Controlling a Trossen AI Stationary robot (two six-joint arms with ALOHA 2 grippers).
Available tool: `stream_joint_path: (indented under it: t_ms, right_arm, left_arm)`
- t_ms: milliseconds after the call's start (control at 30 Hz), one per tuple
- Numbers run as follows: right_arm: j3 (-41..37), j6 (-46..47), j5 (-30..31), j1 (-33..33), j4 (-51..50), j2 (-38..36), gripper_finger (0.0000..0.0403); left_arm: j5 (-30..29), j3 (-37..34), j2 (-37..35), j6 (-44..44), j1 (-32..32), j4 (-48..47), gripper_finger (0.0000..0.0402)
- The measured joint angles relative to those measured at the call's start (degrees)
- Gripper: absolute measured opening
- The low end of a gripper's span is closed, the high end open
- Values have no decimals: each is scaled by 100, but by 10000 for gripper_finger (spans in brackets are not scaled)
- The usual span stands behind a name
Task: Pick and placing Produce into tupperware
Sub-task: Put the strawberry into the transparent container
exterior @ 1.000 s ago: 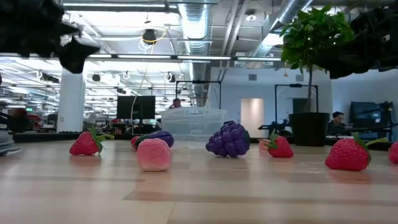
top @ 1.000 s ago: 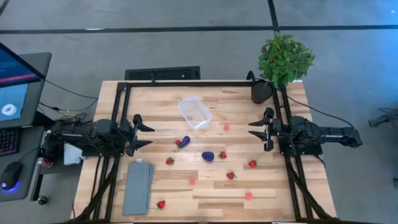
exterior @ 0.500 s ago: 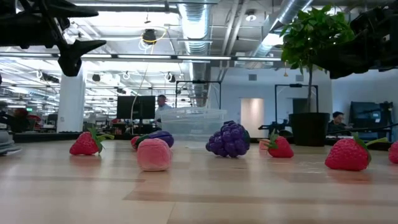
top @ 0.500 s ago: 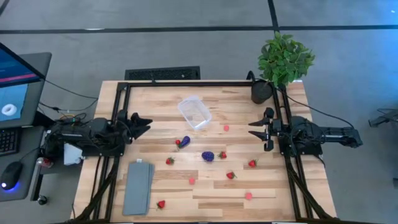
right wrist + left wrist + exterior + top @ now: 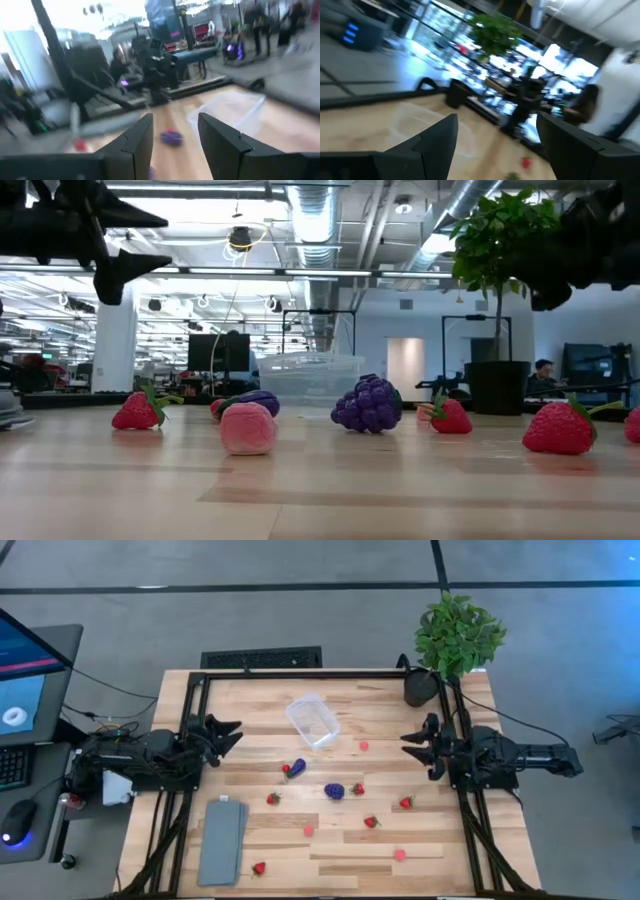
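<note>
From above, the left gripper (image 5: 228, 731) hangs with fingers spread wide at the table's (image 5: 420, 840) left edge, holding nothing. The right gripper (image 5: 418, 742) sits at the right edge, its fingers parted with nothing between them. The clear tupperware (image 5: 313, 720) lies empty between the arms on the far half. An eggplant (image 5: 296, 768), a grape cluster (image 5: 334, 790), strawberries (image 5: 371, 822) and pink pieces (image 5: 400, 854) are scattered nearer. A grey slab (image 5: 222, 841) lies near left; a potted plant (image 5: 453, 637) stands far right.

At table height, a pink piece (image 5: 247, 428) is nearest, the grapes (image 5: 369, 404) right of it, the tub (image 5: 307, 378) behind.

The left wrist view shows wide-set fingers (image 5: 436, 137) with the tub and the plant beyond.

The right wrist view shows its fingers (image 5: 139, 137) apart, with the grapes (image 5: 171, 137) and the tub (image 5: 230, 113) beyond.
</note>
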Motion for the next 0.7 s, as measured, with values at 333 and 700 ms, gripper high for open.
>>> stream_joint_path:
  t_ms: [333,700]
  right_arm:
    - [2,2454,153,-88,941,-2,179]
    - [2,2980,151,-84,810,0,179]
  left_arm:
    - [-655,0,2,-143,0,-26,261]
    - [-409,2,2,-684,0,-212,261]
